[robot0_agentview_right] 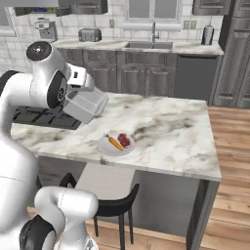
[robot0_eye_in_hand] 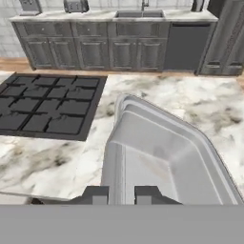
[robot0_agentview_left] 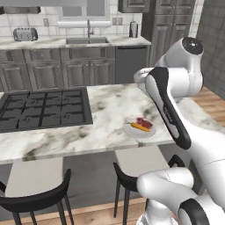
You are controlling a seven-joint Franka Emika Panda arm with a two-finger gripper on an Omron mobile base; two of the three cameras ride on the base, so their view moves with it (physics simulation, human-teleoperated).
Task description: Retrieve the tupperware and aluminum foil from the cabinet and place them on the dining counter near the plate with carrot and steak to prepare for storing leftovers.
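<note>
My gripper [robot0_eye_in_hand: 121, 195] is shut on the near rim of the tupperware [robot0_eye_in_hand: 162, 157], a translucent grey-white rectangular container. I hold it tilted in the air above the dining counter [robot0_agentview_right: 166, 127], near the cooktop's right edge. From the right base view the tupperware [robot0_agentview_right: 86, 105] hangs up and to the left of the plate [robot0_agentview_right: 108, 148]. On the round white plate [robot0_agentview_left: 132, 130] lie the carrot [robot0_agentview_left: 139, 127] and the steak [robot0_agentview_left: 144, 122], also seen as carrot [robot0_agentview_right: 115, 143] and steak [robot0_agentview_right: 124, 140]. The aluminum foil is out of view.
The black cooktop [robot0_agentview_left: 44, 107] is set into the counter's left part. Dark stools [robot0_agentview_left: 39, 197] stand along the near edge. At the back are the sink counter [robot0_agentview_left: 86, 41], a toaster [robot0_agentview_left: 25, 34] and grey drawer cabinets [robot0_eye_in_hand: 90, 52]. Wood floor lies to the right [robot0_agentview_right: 229, 146].
</note>
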